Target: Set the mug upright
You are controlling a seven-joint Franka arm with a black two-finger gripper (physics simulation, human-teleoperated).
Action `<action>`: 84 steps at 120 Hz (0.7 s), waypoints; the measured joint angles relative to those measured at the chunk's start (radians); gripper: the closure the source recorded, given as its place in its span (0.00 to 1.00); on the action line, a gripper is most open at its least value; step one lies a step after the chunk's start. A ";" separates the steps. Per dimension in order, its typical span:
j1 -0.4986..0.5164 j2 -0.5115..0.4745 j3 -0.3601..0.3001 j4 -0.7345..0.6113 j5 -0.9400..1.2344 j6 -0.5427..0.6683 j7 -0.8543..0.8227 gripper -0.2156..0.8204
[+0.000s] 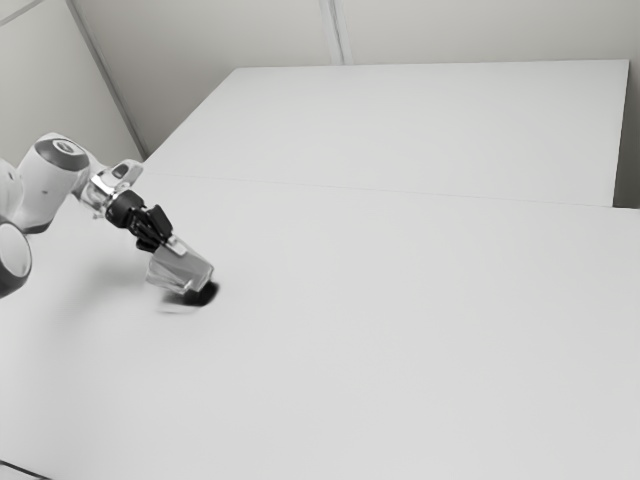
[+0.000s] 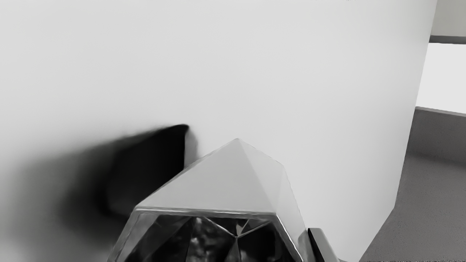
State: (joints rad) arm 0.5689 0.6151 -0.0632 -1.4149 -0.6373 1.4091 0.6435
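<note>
A wide pale table (image 1: 400, 330) fills most of the exterior view, with a plain wall (image 1: 450, 30) along the top. The white arm (image 1: 48, 185) comes in at the left edge. The shiny grey, flat-sided mug (image 1: 182, 268) is left of centre in that view, tilted, its open end towards the hand; I cannot tell whether it touches the table. The black gripper (image 1: 170, 243) is right at the mug, but how far open it is, and whether it has hold, I cannot tell. A dark shadow (image 1: 206, 295) lies beside the mug. A thin black cable (image 1: 22, 470) crosses the lower left corner.
</note>
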 joint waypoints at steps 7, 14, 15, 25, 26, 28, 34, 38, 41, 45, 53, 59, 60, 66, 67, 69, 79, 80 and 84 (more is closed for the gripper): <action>-0.014 -0.033 -0.005 -0.006 0.008 0.001 -0.003 0.94; -0.042 -0.072 -0.003 -0.011 0.024 0.002 -0.008 0.95; -0.047 -0.077 -0.002 -0.011 0.026 0.002 -0.009 0.95; -0.118 -0.141 0.021 -0.030 0.064 0.004 -0.020 0.95; -0.127 -0.152 0.026 -0.037 0.069 0.006 -0.021 0.95; -0.144 -0.171 0.035 -0.050 0.077 0.008 -0.024 0.95; -0.195 -0.224 0.059 -0.091 0.103 0.018 -0.034 0.95; -0.230 -0.256 0.074 -0.116 0.122 0.028 -0.041 0.95; -0.258 -0.281 0.085 -0.134 0.138 0.035 -0.048 0.96; -0.293 -0.311 0.094 -0.154 0.163 0.045 -0.057 0.96; -0.350 -0.356 0.102 -0.188 0.207 0.065 -0.078 0.96; -0.382 -0.397 0.104 -0.232 0.235 0.086 -0.093 0.96; -0.387 -0.403 0.104 -0.238 0.240 0.090 -0.096 0.96; -0.423 -0.441 0.104 -0.269 0.270 0.109 -0.114 0.96; -0.429 -0.447 0.104 -0.274 0.275 0.113 -0.117 0.96; -0.442 -0.460 0.104 -0.284 0.285 0.119 -0.124 0.96; -0.498 -0.530 0.104 -0.355 0.330 0.159 -0.158 0.96; -0.503 -0.538 0.104 -0.365 0.334 0.164 -0.161 0.96; -0.521 -0.573 0.103 -0.403 0.349 0.185 -0.175 0.96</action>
State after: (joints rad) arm 0.0479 0.0421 0.0397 -1.8181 -0.2887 1.5937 0.4684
